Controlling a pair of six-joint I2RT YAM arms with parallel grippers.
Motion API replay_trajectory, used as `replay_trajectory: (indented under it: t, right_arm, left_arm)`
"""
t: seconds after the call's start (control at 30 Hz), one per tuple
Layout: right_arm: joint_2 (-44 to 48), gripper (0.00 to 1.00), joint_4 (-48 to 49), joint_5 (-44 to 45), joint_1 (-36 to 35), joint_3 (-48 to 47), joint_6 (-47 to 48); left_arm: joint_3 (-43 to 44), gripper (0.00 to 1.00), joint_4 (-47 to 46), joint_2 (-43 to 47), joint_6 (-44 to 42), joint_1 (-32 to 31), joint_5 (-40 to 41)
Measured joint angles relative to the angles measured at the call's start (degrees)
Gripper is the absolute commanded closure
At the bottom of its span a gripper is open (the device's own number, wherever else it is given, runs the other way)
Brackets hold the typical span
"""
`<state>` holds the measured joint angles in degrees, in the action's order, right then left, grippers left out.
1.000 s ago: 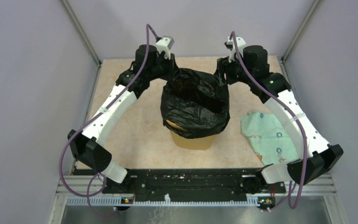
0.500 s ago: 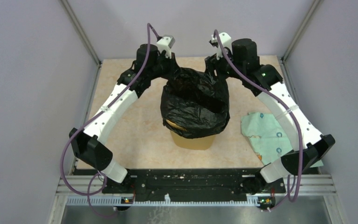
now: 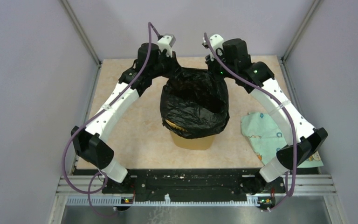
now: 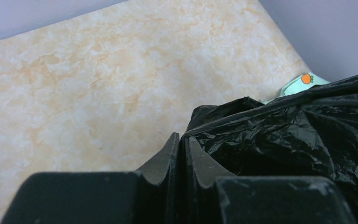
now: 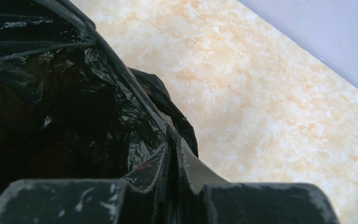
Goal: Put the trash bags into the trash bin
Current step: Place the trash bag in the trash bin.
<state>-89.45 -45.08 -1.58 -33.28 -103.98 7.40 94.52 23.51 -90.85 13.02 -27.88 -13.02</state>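
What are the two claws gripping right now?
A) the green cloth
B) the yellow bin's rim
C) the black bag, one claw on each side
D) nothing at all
C: each wrist view shows the left gripper and the right gripper pinched shut on the black bag's edge, while the green cloth lies apart, untouched.

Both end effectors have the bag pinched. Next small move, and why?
Probably lower both slightly, drawing the far edge over the trash bin rim. The left end effector and right end effector each pinch the trash bag at its far edge, its mouth gapes open, and its near side drapes over the bin.
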Motion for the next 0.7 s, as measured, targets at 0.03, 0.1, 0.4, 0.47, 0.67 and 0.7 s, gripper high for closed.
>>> replay_trajectory:
  t: [0.03, 0.1, 0.4, 0.47, 0.67, 0.7]
  right_arm:
    - [0.00, 0.94, 0.20, 0.66, 0.00, -0.22, -0.07]
    - [0.00, 0.94, 0.76, 1.88, 0.00, -0.44, -0.04]
    - [-1.57, 0.94, 3.74, 6.91, 0.15, -0.44, 0.61]
    - [-2.12, 0.94, 4.13, 6.64, 0.61, -0.44, 0.59]
    - [-2.32, 0.93, 7.23, 1.75, 4.50, 0.83, -0.61]
    - [-2.32, 0.93, 7.85, 0.63, 5.31, 1.46, -1.09]
  left_arm:
    - [0.00, 0.86, -0.04, -0.07, 0.02, 0.00, 0.00]
    - [0.00, 0.87, -0.13, -0.17, 0.11, 0.00, 0.00]
    - [0.02, 0.88, -1.27, -1.05, 0.22, 0.00, 0.00]
    - [0.02, 0.88, -1.64, -1.25, 0.22, -0.02, 0.02]
    - [0.00, 0.88, -2.93, -2.23, 0.37, -0.07, -0.07]
    - [0.00, 0.89, -3.10, -2.34, 0.37, -0.07, -0.09]
